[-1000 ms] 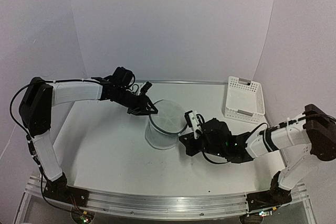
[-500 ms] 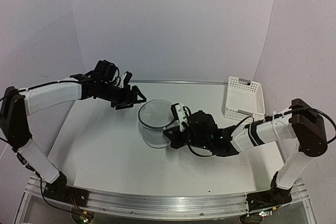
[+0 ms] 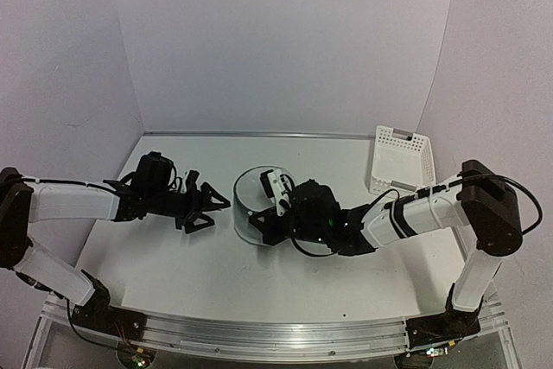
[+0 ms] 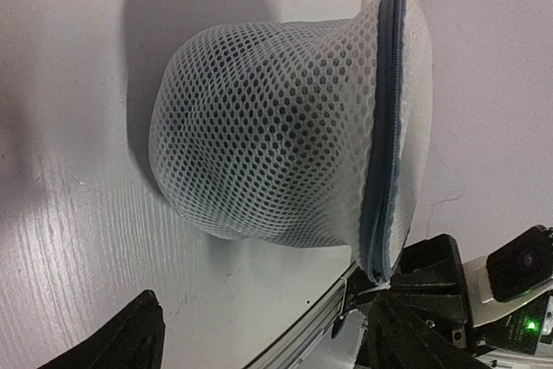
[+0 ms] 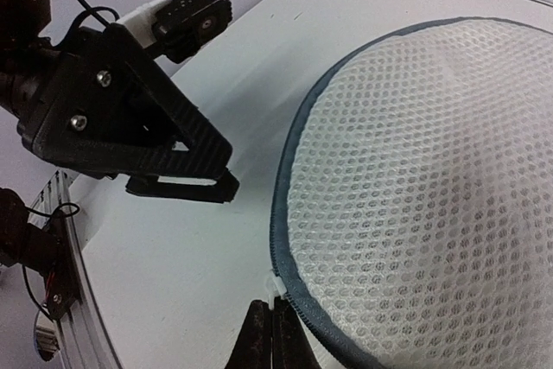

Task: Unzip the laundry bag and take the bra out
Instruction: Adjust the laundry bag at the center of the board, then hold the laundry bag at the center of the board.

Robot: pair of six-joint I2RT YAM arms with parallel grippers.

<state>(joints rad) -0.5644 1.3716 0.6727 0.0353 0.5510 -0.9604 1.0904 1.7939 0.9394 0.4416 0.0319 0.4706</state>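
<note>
The white tabletop carries a slotted white basket at its far right corner. Near the middle stands the laundry bag, upright, its dark-rimmed lid on top. The left tool lies just left of the bag, spread wide and empty. The right tool is closed tight at the bag's rim, its tips against a small white zipper tab.

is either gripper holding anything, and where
The right gripper pinches the laundry bag by its white zipper pull at the rim; the left gripper is open and holds nothing.
</note>
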